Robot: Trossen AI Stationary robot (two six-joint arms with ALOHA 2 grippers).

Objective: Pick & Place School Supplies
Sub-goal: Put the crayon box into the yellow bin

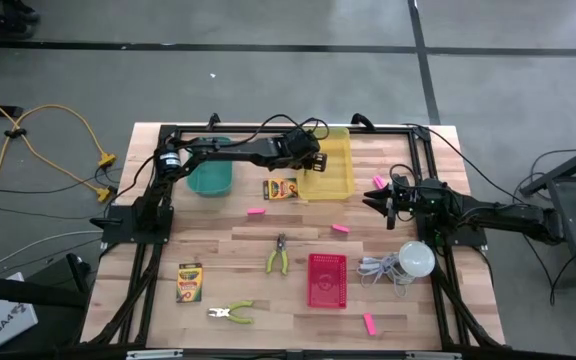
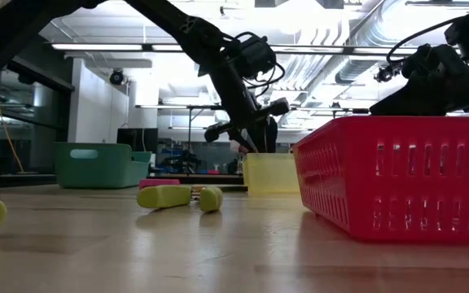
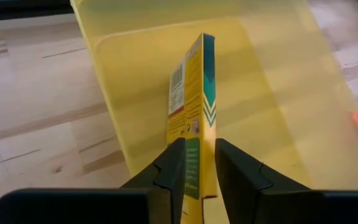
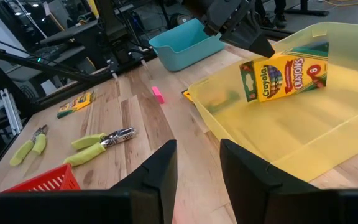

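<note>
My left gripper (image 3: 199, 146) is shut on a yellow-and-green crayon box (image 3: 194, 106) over the yellow bin (image 1: 330, 175) at the table's far middle. A second crayon box (image 1: 281, 188) lies flat beside that bin, and a third (image 1: 189, 283) lies flat near the left front. Pink erasers lie on the table (image 1: 256, 212), (image 1: 340, 228), (image 1: 378, 182), (image 1: 369, 323). My right gripper (image 1: 373, 203) is open, hovering right of the yellow bin and just nearer than the eraser there, touching nothing. My left gripper pinches the crayon box between its two fingers (image 3: 169, 168), one on each flat face at the box's end nearest the wrist (image 3: 194, 158). The fingers slant down from the table's left. The box is lifted and tilted (image 4: 284, 74), reaching down inside the yellow bin's walls.
A teal bin (image 1: 210, 178) stands left of the yellow one, under the left arm. A red basket (image 1: 327, 280) sits at the near middle. Two green-handled pliers (image 1: 278, 255), (image 1: 233, 313) and a white bulb with coiled cord (image 1: 413, 260) lie on the wood.
</note>
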